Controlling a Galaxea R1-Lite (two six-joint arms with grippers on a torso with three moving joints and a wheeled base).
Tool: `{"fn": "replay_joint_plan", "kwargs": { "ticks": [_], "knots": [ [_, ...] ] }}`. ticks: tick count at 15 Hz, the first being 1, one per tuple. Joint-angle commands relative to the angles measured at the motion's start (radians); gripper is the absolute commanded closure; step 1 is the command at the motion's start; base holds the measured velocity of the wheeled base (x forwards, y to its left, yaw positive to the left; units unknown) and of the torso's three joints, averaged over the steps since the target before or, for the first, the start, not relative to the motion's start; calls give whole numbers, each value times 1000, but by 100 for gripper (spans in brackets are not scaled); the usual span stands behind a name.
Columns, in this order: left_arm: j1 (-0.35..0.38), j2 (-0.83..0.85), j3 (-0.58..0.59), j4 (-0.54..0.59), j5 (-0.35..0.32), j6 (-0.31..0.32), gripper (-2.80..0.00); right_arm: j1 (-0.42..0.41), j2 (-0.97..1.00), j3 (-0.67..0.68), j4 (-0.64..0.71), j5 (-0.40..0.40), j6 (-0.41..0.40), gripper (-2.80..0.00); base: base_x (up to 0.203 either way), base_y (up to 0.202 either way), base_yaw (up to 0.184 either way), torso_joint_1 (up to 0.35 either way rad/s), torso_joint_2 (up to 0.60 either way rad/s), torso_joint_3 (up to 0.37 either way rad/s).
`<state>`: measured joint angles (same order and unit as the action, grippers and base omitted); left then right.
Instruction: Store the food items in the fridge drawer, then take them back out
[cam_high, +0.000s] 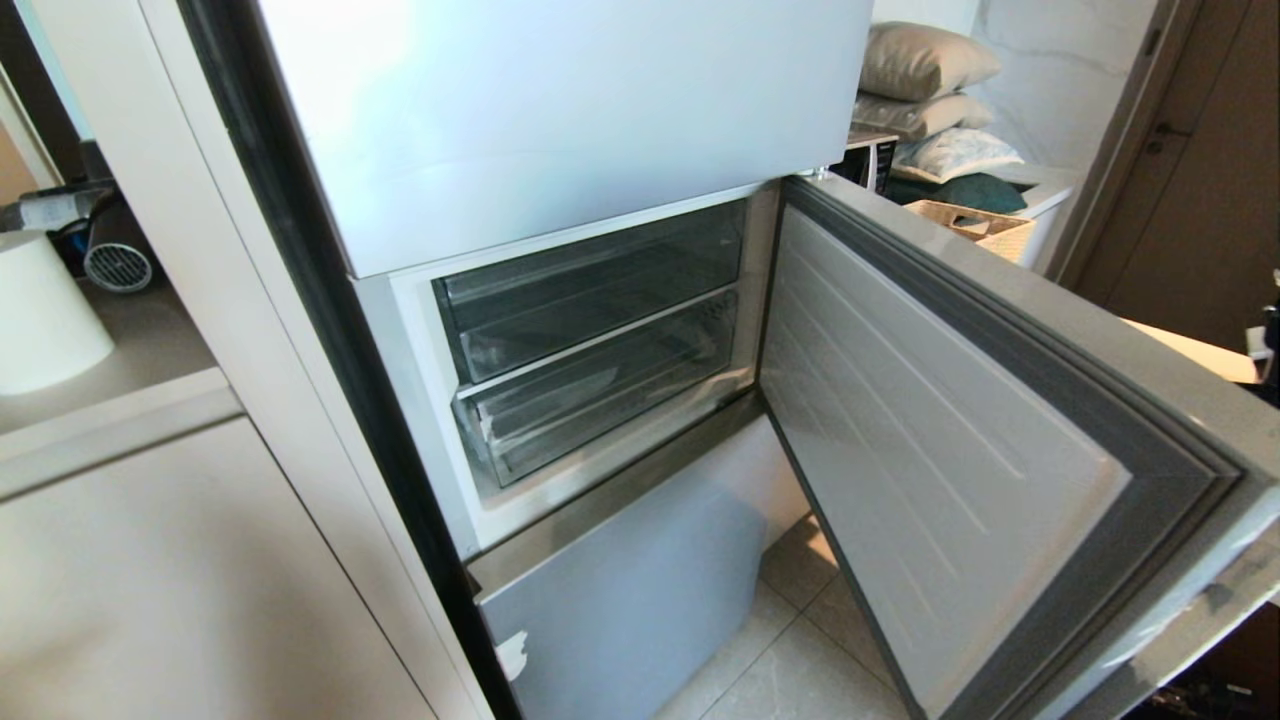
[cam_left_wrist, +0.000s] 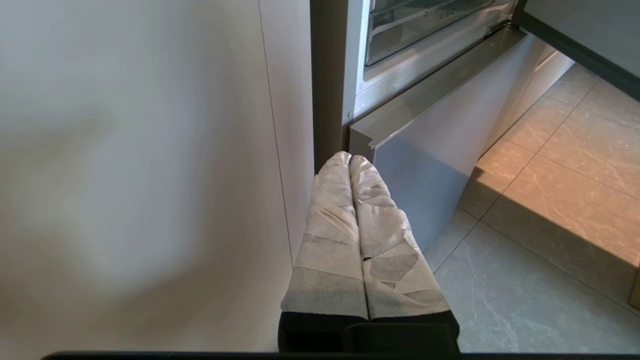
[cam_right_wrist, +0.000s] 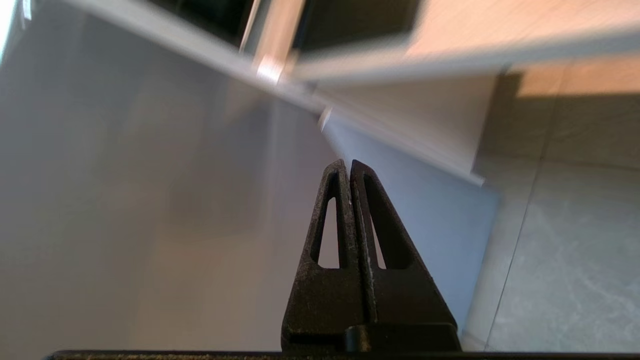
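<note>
The fridge's middle compartment stands open. Inside, the fridge drawer (cam_high: 590, 295) is the upper clear one, pushed in; a second clear bin (cam_high: 600, 405) with a white strip along its edge sits under it. No food items show in any view. Neither arm appears in the head view. My left gripper (cam_left_wrist: 349, 157), its fingers wrapped in pale tape, is shut and empty, low beside the grey lower fridge door (cam_left_wrist: 425, 190). My right gripper (cam_right_wrist: 347, 162), with black fingers, is shut on nothing and points at the fridge's lower front (cam_right_wrist: 425, 210).
The compartment door (cam_high: 950, 450) is swung wide to the right. A closed grey lower door (cam_high: 620, 600) sits below, above tiled floor (cam_high: 800, 650). A beige cabinet (cam_high: 150, 580) flanks the fridge on the left. Pillows (cam_high: 925, 60) and a basket (cam_high: 975, 225) lie at the back right.
</note>
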<state>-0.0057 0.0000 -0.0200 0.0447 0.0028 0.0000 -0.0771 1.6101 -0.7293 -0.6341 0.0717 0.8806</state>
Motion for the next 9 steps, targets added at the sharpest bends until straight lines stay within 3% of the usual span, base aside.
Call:
{"fn": "replay_joint_plan", "kwargs": {
  "ticks": [1, 5, 7, 9],
  "knots": [
    [0, 2, 0, 0, 0, 0, 0, 168, -12, 11, -13, -69, 1, 0, 0, 0, 0, 0, 0, 0],
    [0, 2, 0, 0, 0, 0, 0, 471, 18, 4, -34, -282, -6, 0, 0, 0, 0, 0, 0, 0],
    [0, 2, 0, 0, 0, 0, 0, 499, 71, 0, -61, -321, -40, 0, 0, 0, 0, 0, 0, 0],
    [0, 2, 0, 0, 0, 0, 0, 503, 138, -24, -118, -295, -130, 0, 0, 0, 0, 0, 0, 0]
  ]
}}
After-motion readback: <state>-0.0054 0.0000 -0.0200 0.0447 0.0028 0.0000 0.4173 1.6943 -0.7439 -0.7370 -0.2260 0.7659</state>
